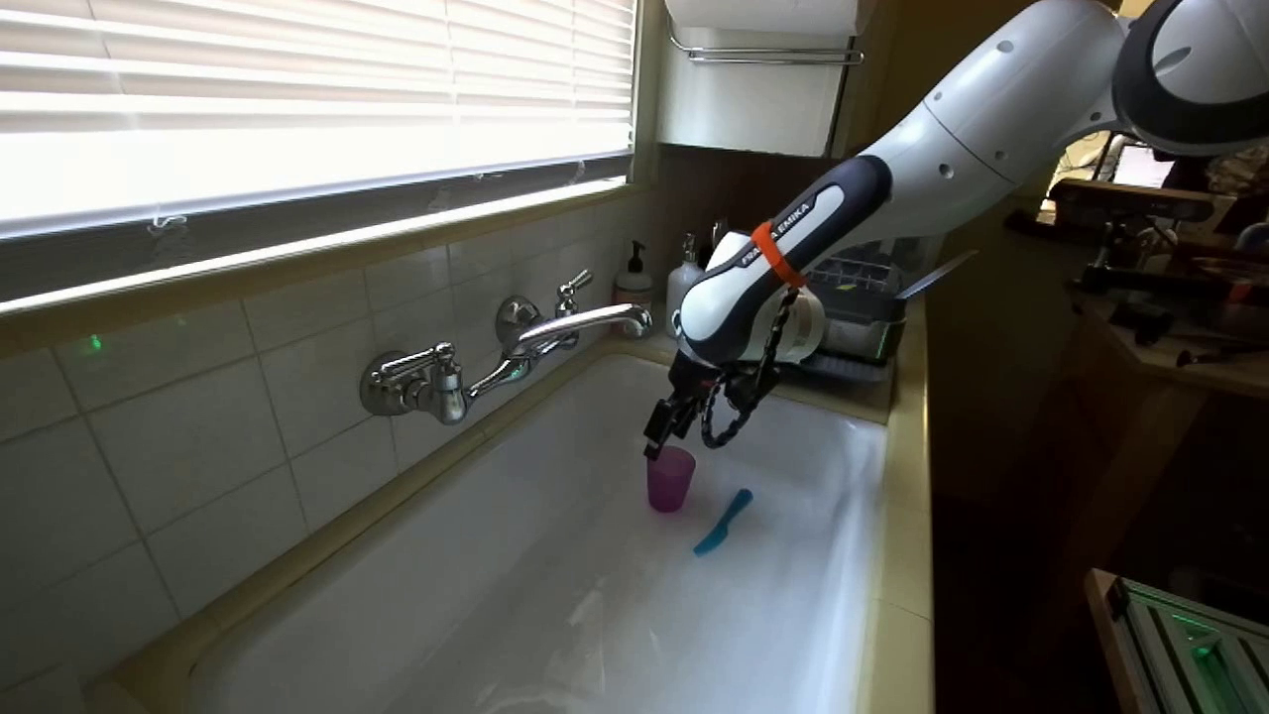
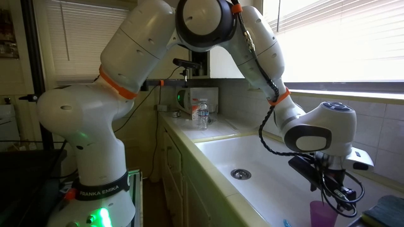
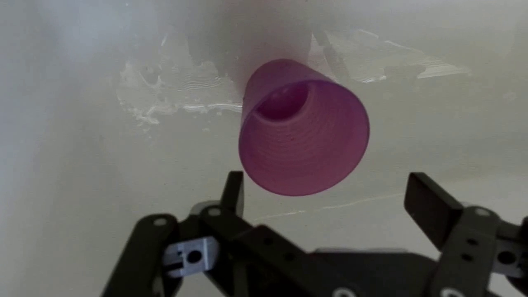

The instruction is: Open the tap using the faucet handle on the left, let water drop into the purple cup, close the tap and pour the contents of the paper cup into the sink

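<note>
The purple cup (image 1: 671, 481) stands upright on the floor of the white sink (image 1: 446, 605). It also shows in an exterior view (image 2: 322, 214) and from above, mouth toward me, in the wrist view (image 3: 303, 144). It is the only cup I see; whether it holds liquid I cannot tell. My gripper (image 3: 325, 187) is open and empty, its fingers apart just over the cup's rim area, the left finger close to the rim. In an exterior view the gripper (image 1: 666, 428) is at the cup's top. The chrome tap (image 1: 516, 362) is on the tiled wall, left of the gripper.
A slim blue object (image 1: 725, 522) lies on the sink floor beside the cup. Soap bottles (image 1: 634, 280) and a dish rack (image 1: 855, 327) stand behind the sink's end. The drain (image 2: 240, 174) is at the opposite end. Wet patches (image 3: 198, 88) show near the cup.
</note>
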Controlling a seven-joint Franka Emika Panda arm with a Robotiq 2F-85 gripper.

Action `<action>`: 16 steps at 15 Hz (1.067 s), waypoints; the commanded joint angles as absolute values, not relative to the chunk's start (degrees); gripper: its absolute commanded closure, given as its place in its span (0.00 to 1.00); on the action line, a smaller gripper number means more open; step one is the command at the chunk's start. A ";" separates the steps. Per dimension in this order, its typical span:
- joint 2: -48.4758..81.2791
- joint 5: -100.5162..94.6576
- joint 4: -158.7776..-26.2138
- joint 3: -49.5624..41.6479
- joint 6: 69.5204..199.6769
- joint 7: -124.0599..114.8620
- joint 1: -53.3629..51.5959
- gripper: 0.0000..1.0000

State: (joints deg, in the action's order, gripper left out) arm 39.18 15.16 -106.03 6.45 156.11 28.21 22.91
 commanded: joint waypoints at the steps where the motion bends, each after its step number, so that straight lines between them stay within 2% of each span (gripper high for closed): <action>1: 36.82 14.45 -107.33 6.56 154.29 25.40 22.82 0.00; 16: 22.26 8.48 -115.47 -0.25 145.71 20.68 17.12 0.00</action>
State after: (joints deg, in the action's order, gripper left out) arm 27.05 11.17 -111.32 2.28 147.66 22.75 19.08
